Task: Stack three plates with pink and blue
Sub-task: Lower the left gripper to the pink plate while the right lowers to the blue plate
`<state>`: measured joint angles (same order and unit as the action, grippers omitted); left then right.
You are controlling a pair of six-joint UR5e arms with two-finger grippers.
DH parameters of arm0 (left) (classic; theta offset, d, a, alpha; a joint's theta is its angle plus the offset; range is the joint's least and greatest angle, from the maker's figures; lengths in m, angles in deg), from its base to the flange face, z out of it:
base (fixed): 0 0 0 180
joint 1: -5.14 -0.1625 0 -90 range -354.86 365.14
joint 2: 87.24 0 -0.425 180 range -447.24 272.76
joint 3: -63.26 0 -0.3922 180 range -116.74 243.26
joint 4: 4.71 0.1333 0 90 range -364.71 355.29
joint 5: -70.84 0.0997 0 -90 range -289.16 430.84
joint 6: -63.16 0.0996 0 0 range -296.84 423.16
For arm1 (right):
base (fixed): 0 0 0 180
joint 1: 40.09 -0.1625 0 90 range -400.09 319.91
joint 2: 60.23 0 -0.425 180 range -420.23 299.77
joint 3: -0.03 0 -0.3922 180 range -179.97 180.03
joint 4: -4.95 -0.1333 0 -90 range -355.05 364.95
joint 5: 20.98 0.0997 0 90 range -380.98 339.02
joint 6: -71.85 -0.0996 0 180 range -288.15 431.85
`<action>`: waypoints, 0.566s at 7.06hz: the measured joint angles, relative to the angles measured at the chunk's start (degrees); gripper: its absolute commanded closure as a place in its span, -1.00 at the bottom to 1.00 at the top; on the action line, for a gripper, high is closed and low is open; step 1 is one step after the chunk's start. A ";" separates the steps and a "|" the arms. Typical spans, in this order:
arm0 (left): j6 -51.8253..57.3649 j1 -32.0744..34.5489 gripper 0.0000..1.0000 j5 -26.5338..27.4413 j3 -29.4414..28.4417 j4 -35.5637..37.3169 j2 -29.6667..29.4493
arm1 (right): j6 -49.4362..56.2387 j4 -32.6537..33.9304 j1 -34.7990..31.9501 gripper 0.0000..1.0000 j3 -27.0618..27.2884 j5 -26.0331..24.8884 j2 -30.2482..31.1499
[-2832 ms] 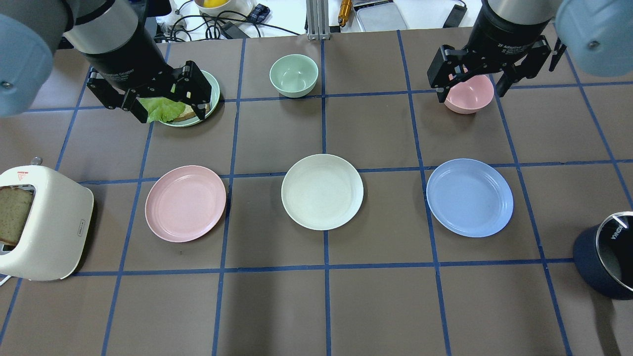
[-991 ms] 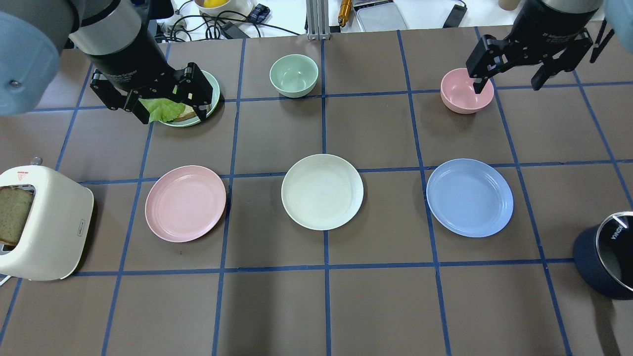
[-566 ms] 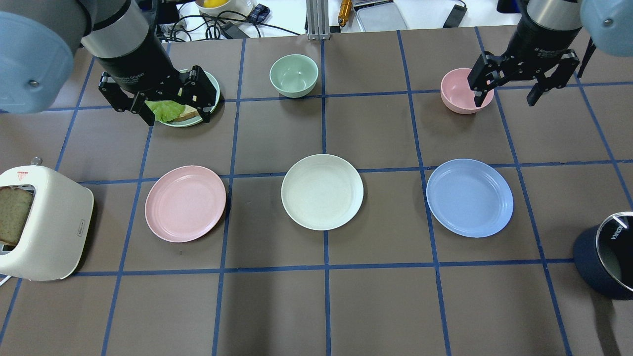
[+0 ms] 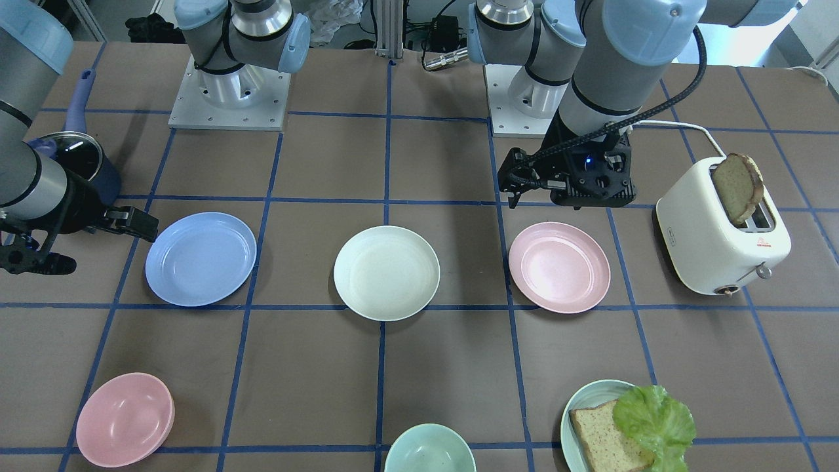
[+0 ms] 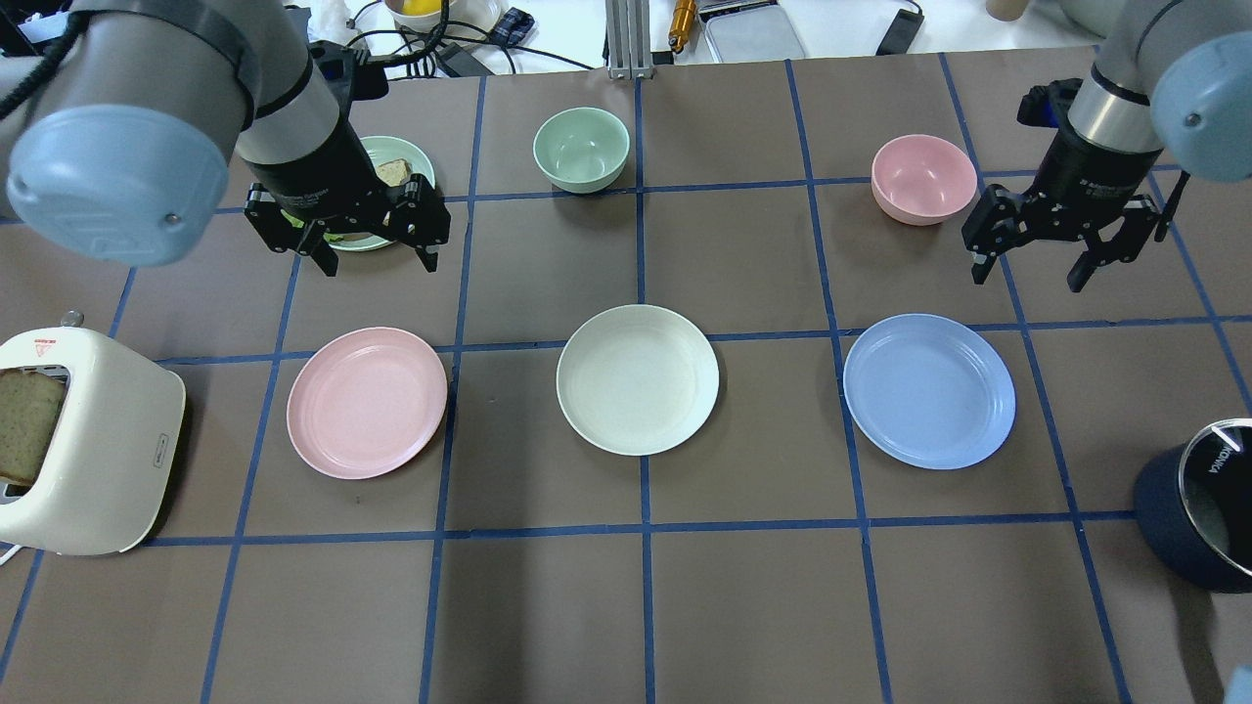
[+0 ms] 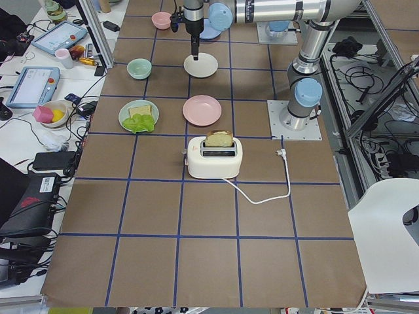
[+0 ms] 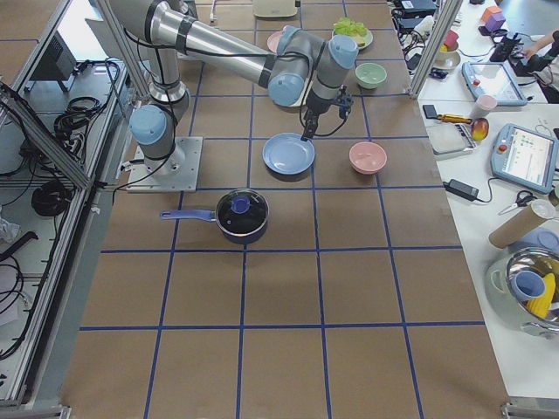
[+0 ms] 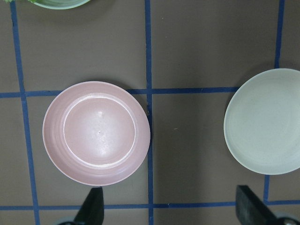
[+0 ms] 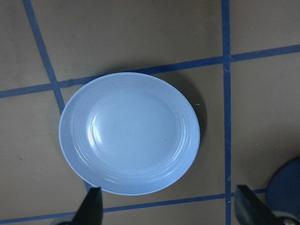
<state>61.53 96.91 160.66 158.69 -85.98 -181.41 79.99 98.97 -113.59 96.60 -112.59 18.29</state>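
Toaster (image 5: 93, 450), lower left of the overhead view, holds a bread slice (image 5: 24, 435). The teal plate (image 4: 567, 419) carries bread (image 4: 600, 436) and lettuce (image 4: 655, 426), plain in the front-facing view but largely covered overhead by the left arm (image 5: 284, 108). Three matte round plates lie apart in a row across mid-desk (image 5: 743, 606): pink plate (image 5: 367, 402), cream plate (image 5: 638, 379), blue plate (image 5: 929, 391). Left hand (image 5: 380, 264) and right hand (image 5: 1027, 281), higher in the frame, are both spread wide.

A brown table (image 5: 743, 606) is crossed by a grid of blue tape (image 5: 548, 531); a cream plate (image 5: 638, 379) lies at its middle; to that plate's left, by the robot's sides, a pink plate (image 5: 367, 402) and, further out, a toaster (image 5: 93, 450) are set; to its right, a blue plate (image 5: 928, 390) and a dark pot (image 5: 1169, 518); beyond it, away from the robot, a green bowl (image 5: 581, 148), a pink bowl (image 5: 923, 178) and a teal plate (image 4: 583, 403) are placed.
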 measured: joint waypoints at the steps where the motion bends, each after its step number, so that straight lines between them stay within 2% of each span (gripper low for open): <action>1: 0.03 -0.01 -0.78 0.21 2.59 4.05 -1.05 | 2.89 3.23 0.94 -1.00 3.17 0.33 0.11; 3: 0.46 0.00 -0.76 0.10 5.69 8.94 -3.52 | 9.12 14.09 1.65 -1.00 9.18 0.27 0.56; 4: 0.51 -0.01 -0.76 -0.06 6.32 9.93 -4.86 | 10.63 17.51 1.84 -1.00 11.78 -0.16 0.72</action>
<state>62.04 96.90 160.61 165.00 -76.05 -186.26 90.62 116.47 -111.76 108.38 -112.75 19.02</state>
